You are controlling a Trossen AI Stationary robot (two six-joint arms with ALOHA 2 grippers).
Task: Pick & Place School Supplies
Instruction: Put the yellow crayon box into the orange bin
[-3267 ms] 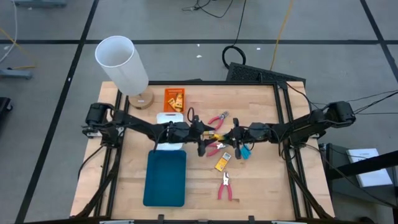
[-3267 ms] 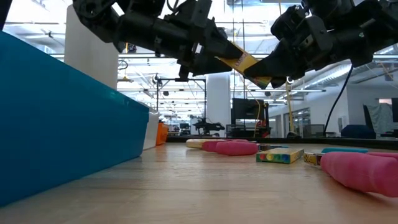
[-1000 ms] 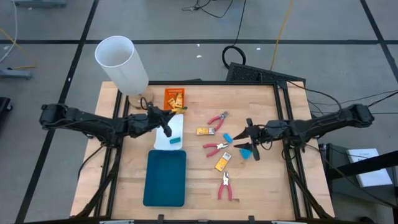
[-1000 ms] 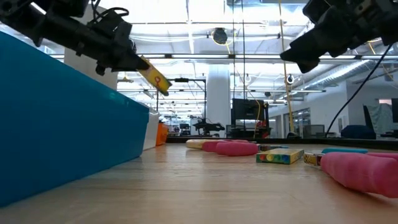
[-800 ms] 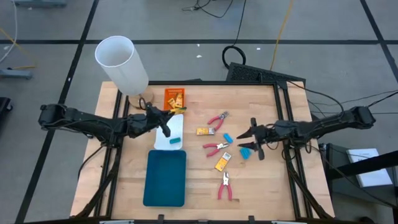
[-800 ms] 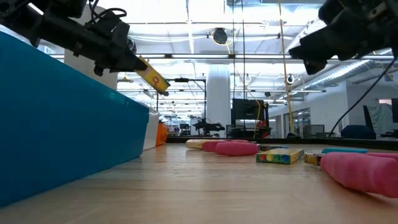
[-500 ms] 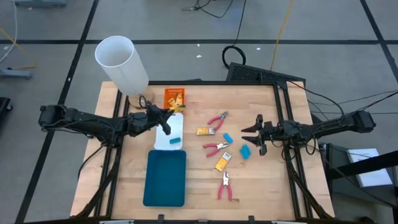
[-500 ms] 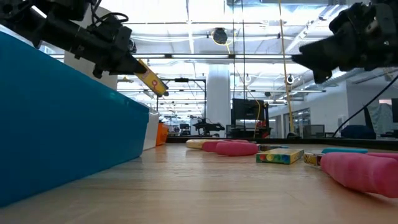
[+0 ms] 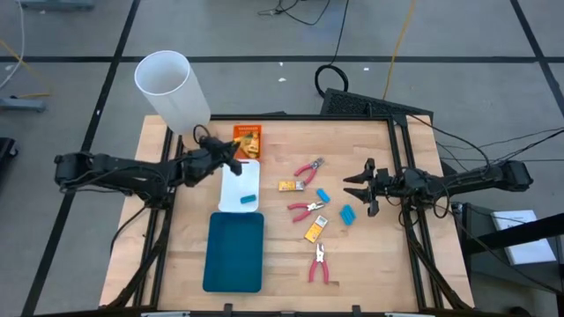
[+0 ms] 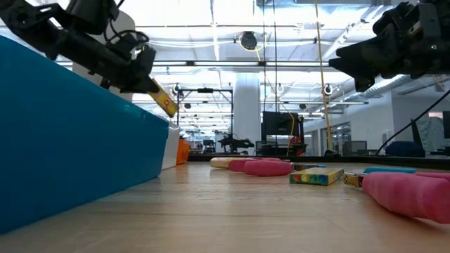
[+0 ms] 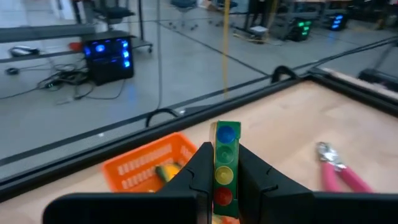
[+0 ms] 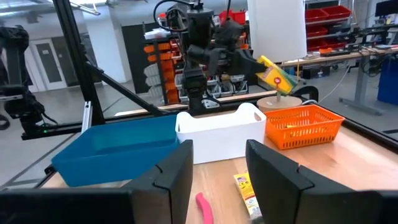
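The left gripper is clamped on a yellow packet, carried in the air near the edge of the orange tray, beside the far end of the white tray. The grip takes only the packet's upper end; most of its length slants down free beyond the fingers, tilted in the low view. Risk: released from this height and angle, the packet may strike the tray's rim and land on the table, or drop into the neighbouring white tray, which already holds one light-blue piece. The right gripper hangs empty, fingers parted, above the table's right side, near another light-blue piece. Red-handled tools and further packets lie loose mid-table, unsorted; a low sweep by either arm could scatter them. The teal tray appears empty.
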